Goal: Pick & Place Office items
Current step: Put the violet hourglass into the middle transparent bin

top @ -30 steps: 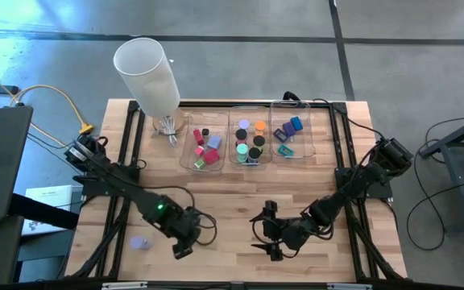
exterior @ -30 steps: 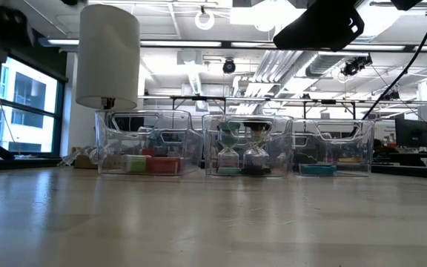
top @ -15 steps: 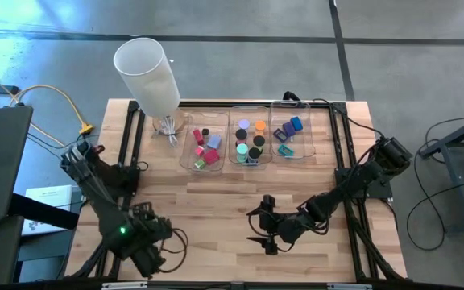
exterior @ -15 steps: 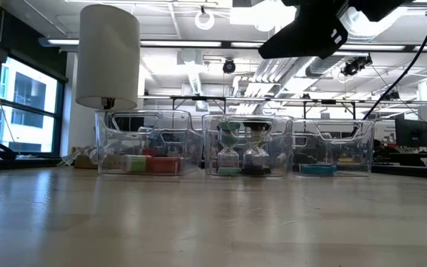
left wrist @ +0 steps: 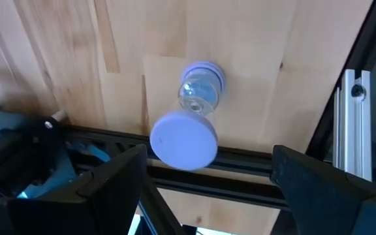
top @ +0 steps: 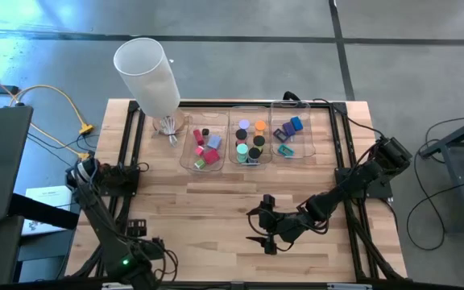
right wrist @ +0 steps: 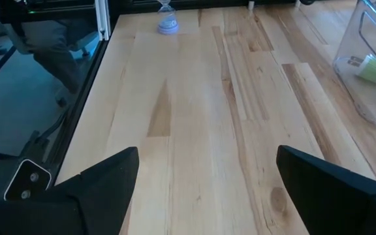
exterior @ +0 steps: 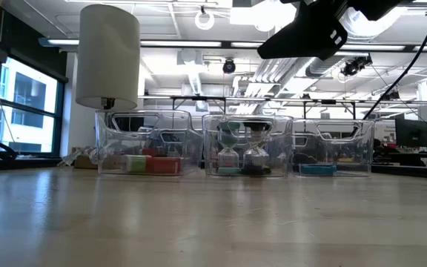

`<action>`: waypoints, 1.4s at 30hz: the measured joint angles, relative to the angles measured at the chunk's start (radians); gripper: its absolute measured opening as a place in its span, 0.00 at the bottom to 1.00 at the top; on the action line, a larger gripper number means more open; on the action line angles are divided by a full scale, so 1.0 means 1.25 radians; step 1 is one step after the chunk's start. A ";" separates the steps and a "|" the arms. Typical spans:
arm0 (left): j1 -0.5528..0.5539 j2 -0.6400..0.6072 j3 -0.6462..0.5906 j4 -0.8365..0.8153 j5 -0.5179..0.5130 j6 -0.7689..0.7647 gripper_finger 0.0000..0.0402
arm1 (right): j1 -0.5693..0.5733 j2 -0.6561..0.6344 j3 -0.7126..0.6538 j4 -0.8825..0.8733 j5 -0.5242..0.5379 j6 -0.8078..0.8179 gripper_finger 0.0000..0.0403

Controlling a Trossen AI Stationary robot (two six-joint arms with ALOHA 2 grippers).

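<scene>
A small hourglass-shaped piece with lavender end caps [left wrist: 191, 127] stands on its lower cap near the table's near left corner. It also shows far off in the right wrist view [right wrist: 168, 25]. My left gripper [left wrist: 209, 163] hangs above it, pointing down, open, with a finger on either side and clear of it. In the high view the left arm [top: 115, 234] hides this piece. Other office items lie in three clear trays [top: 248, 161] at the back. My right gripper [top: 258, 229] waits open over the middle of the table.
A tall white cylinder [top: 147, 72] stands on a stand at the back left, next to the left tray. A black frame rail [left wrist: 253, 176] runs along the table edge just beside the lavender piece. Bare wood [top: 216, 193] lies between the trays and the grippers.
My left gripper has swung from the table's near middle toward its near left corner and has tipped over so that it points down above the lavender piece. It has stayed open. The lavender piece has not moved.
</scene>
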 joint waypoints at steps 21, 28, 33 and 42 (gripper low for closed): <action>-0.022 -0.020 0.000 0.037 0.000 -0.058 0.80 | 0.000 0.000 0.000 0.009 0.001 0.024 0.88; -0.034 -0.020 0.000 0.048 0.000 -0.068 0.80 | 0.000 0.000 0.000 0.009 0.001 0.024 0.88; -0.037 -0.027 0.000 0.045 -0.003 -0.036 0.80 | 0.000 0.000 0.000 0.009 0.001 0.023 0.88; -0.056 -0.032 0.000 0.045 -0.078 0.066 0.80 | 0.000 0.000 0.000 0.010 0.003 0.022 0.88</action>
